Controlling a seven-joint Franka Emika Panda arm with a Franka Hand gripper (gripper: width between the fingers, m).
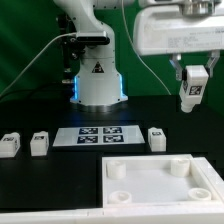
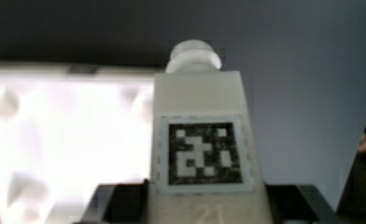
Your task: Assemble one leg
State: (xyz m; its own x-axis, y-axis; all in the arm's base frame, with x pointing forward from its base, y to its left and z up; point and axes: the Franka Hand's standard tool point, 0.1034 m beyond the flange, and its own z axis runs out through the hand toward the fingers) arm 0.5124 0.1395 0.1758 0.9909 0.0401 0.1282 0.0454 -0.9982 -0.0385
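Observation:
My gripper is shut on a white leg with a black-and-white tag and holds it in the air at the exterior view's right, above and behind the large white square panel. In the wrist view the leg stands between the dark fingers, its round peg end pointing away, with the gripper closed on its base. Three more legs lie on the black table: two at the left and one beside the marker board.
The marker board lies flat in the middle of the table. The robot base stands behind it. The panel also shows blurred at one side of the wrist view.

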